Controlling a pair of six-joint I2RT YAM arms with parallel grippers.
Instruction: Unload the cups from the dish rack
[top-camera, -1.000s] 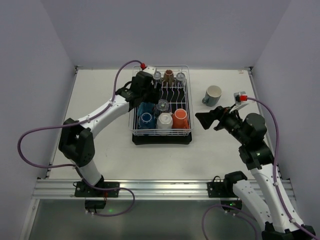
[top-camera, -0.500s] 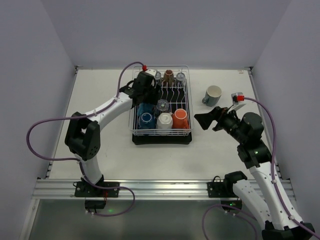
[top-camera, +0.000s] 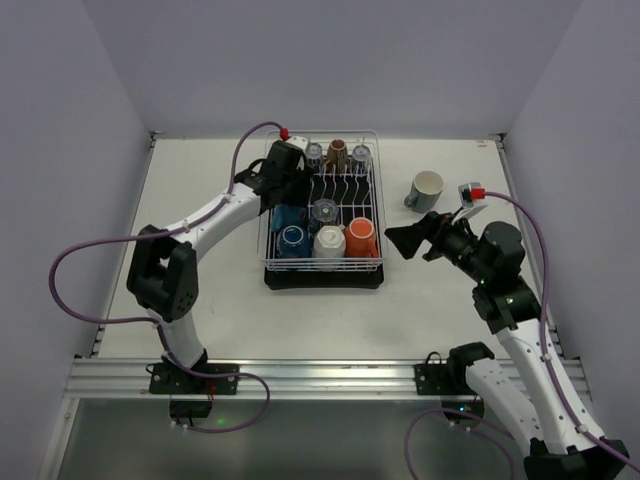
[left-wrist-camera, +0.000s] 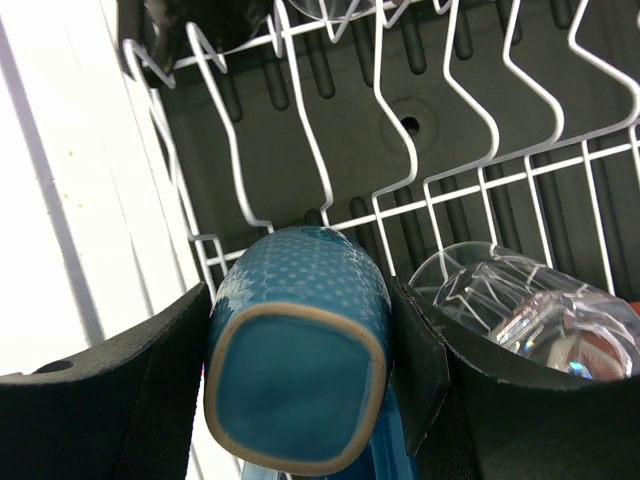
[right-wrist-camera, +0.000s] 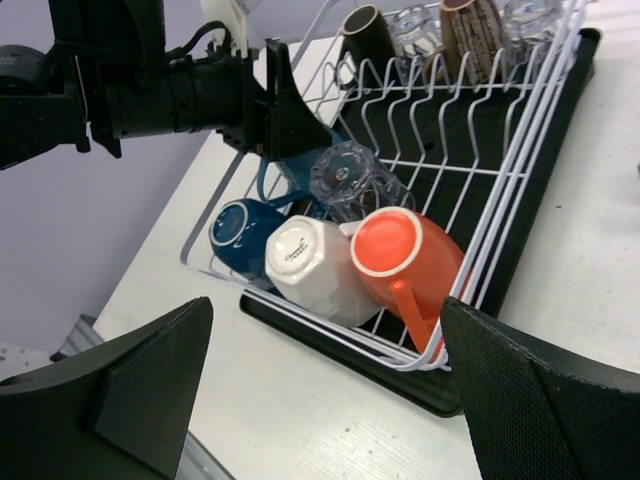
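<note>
The left end effector (left-wrist-camera: 300, 300) is down inside the dish rack (top-camera: 372, 262), at its 9 o'clock side. Its fingers (left-wrist-camera: 110, 400) bracket a teal cup (left-wrist-camera: 295, 385) that lies on its side with its base towards the wrist camera. Both pads sit against or just beside the cup's walls, and I cannot tell whether the squeeze is firm.

To do this well, the grip should be centred on the body. The cup should then rise straight up, clear of the wire prongs, before swinging to bare bench (top-camera: 330, 320). A clear glass tumbler (left-wrist-camera: 510, 300) lies just beside the cup at its 3 o'clock, close to the right-hand pad, so a sideways drag risks knocking it.

The right end effector (right-wrist-camera: 330, 400) is released and empty, hovering off the rack's 3 o'clock side.

The white cup (right-wrist-camera: 305, 265) has a small printed mark on its base, too small to read. No other writing shows.
</note>
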